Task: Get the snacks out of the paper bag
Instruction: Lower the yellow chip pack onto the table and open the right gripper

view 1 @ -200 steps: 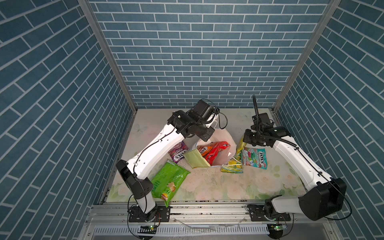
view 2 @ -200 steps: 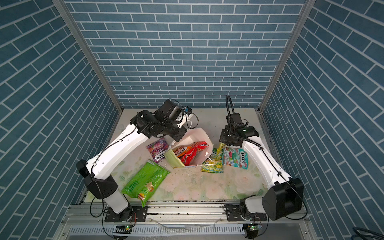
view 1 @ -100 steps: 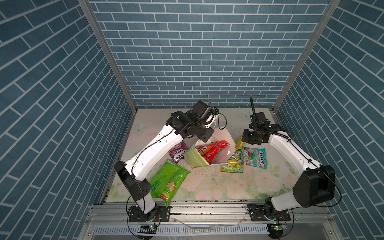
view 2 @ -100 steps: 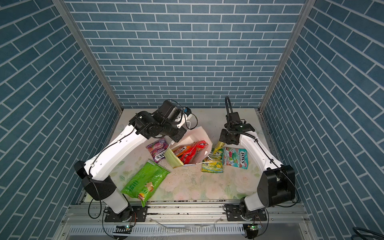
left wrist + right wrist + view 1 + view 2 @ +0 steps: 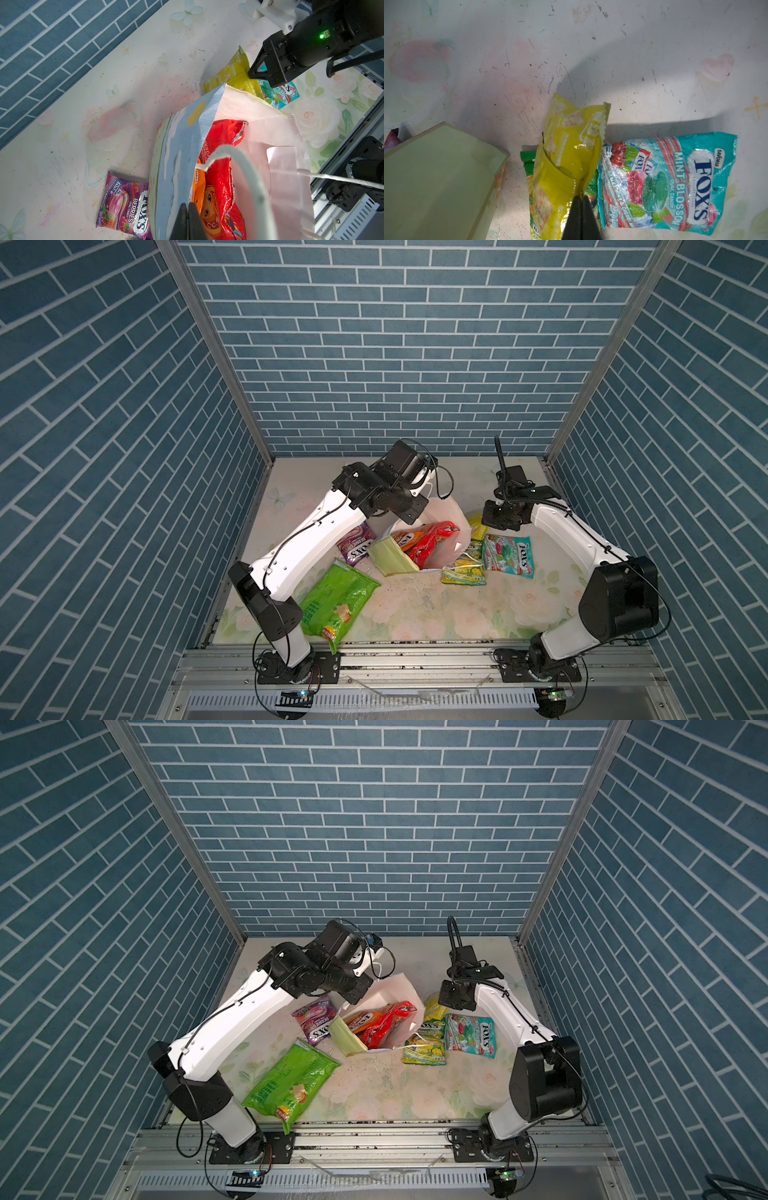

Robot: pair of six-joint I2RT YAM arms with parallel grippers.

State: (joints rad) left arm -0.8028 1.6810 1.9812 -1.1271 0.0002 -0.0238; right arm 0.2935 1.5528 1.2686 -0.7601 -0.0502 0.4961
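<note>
While the left gripper (image 5: 188, 209) squeezes tight on the rim of the paper bag (image 5: 180, 145), pinching the thin, stiff wall with the blue and white sky print, the bag's mouth gapes wide and shows its smooth white inside. Right past those black tips, two shiny, crinkly packs sit inside the bag: a red pack (image 5: 220, 162) and an orange pack (image 5: 198, 187) squashed against it. A soft white cord handle (image 5: 249, 166) loops over them, close in front of this gripper. On the outer side of the wall it pinches, a purple FOX'S pack (image 5: 124, 205) lies flat on the table (image 5: 62, 145), just beside the bag. The right gripper (image 5: 581, 204) is pressed together on a yellow packet (image 5: 569, 149), nipping the slick plastic so that it crumples; the packet's far end has a zigzag edge. Just beside this gripper lies a teal FOX'S pack (image 5: 664, 182), flat and glossy. In a top view a green and yellow pack (image 5: 463, 574) peeks out from under the yellow packet. The bag's plain pale yellow side stands near the gripper's other side. In both top views a big, puffy green chip bag (image 5: 334, 601) (image 5: 291, 1081) lies well apart from both grippers. The table is pale, printed with flowers, and full of little scratches and specks.
</note>
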